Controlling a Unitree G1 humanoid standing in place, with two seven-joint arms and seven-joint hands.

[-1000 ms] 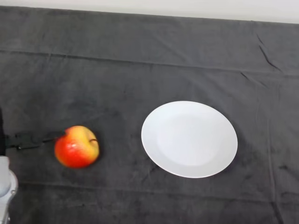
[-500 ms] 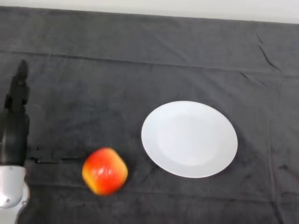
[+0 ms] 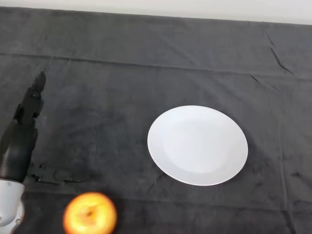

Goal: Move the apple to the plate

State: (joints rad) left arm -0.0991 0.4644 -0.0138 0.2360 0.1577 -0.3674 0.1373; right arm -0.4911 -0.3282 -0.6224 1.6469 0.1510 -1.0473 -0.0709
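Note:
A red and yellow apple (image 3: 90, 214) lies on the dark cloth at the lower left, close to the near edge of the view, with nothing touching it. The white plate (image 3: 197, 145) sits to its upper right, right of centre, with nothing on it. My left hand (image 3: 20, 139) is at the far left, above and to the left of the apple and apart from it. Its black fingers (image 3: 35, 95) stretch straight toward the far side and hold nothing.
The dark cloth (image 3: 146, 73) has creases across the far side and at the upper right. A pale strip (image 3: 195, 7) runs along the table's far edge.
The apple has rolled from the middle left down toward the near edge, away from the plate. My hand turned at the left and shifted slightly right.

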